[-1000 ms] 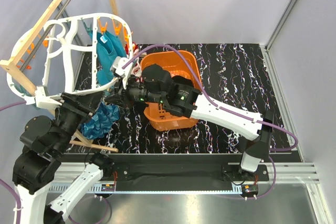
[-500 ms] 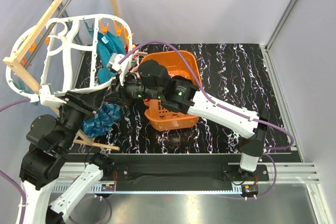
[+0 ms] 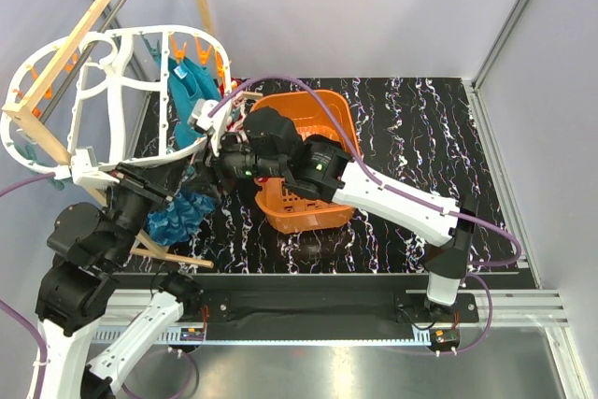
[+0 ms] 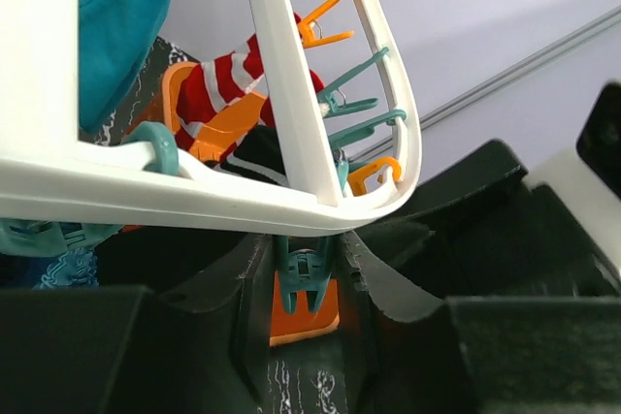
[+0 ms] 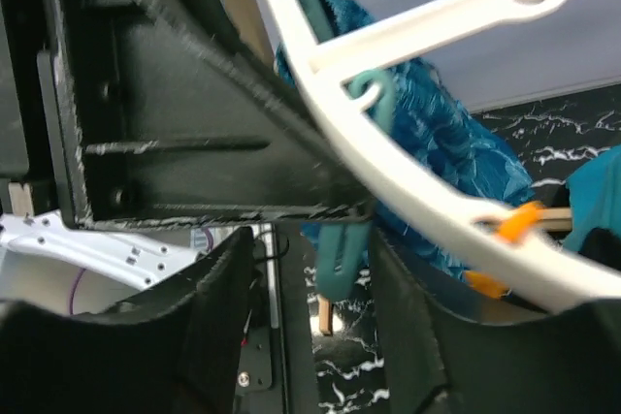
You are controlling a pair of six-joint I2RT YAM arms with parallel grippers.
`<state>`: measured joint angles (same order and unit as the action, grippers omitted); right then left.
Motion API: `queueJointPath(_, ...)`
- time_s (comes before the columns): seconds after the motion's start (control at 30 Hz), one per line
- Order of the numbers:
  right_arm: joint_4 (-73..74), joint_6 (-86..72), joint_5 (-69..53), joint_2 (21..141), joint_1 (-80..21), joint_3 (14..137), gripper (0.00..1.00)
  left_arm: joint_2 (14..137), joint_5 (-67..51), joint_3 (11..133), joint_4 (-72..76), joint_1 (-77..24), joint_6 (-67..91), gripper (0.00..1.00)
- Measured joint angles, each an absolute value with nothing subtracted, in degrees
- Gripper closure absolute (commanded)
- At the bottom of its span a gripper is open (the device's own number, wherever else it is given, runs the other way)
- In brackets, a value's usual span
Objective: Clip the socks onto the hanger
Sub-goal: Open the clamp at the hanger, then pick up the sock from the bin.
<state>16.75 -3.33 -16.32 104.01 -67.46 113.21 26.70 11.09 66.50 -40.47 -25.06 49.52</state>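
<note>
Left claw: narrowed within the last second, now pinched on the teal peg under the hanger rim.
Right claw: widened over the same second; jaws apart either side of the same teal peg, gripping nothing.
Hanger: swung slightly up and left, above the far-left corner of the table.
Sock: red-and-white striped, glimpsed through the ribs against the orange basket; lying in it or hanging, cannot tell; in neither claw.
Meaning: probably a peg being squeezed open; no sock at it yet, clipping still ahead.
</note>
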Motion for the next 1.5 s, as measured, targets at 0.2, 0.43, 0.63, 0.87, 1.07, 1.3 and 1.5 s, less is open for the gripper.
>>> queueJointPath(0.2,18.37,-3.11,-12.91,99.35,-68.99,104.73,0.19,27.97,12.01,66.52,-40.64,-25.06,49.50,1.00)
queueJointPath(0.43,20.10,-3.11,1.87,83.59,-66.15,86.94,0.16,27.99,12.08,67.18,-41.54,-25.06,49.50,1.00)
queueJointPath(0.63,21.19,-6.63,8.71,75.42,-50.81,80.38,0.16,27.99,11.99,68.18,-42.87,-25.06,49.52,1.00)
queueJointPath(0.87,23.55,-11.18,10.85,89.80,-41.50,84.60,0.18,27.92,10.96,68.23,-42.78,-25.06,49.52,1.00)
queueJointPath(1.07,30.76,-17.21,13.19,112.03,-40.18,97.47,0.22,27.70,10.44,68.23,-42.70,-25.06,49.50,1.00)
queueJointPath(1.3,38.46,-21.50,19.49,129.84,-38.28,112.60,0.20,27.11,9.80,68.23,-42.30,-25.06,49.47,1.00)
queueJointPath(1.5,40.14,-21.26,21.61,134.17,-38.24,113.56,0.40,27.05,9.41,68.12,-41.87,-25.06,49.32,1.00)
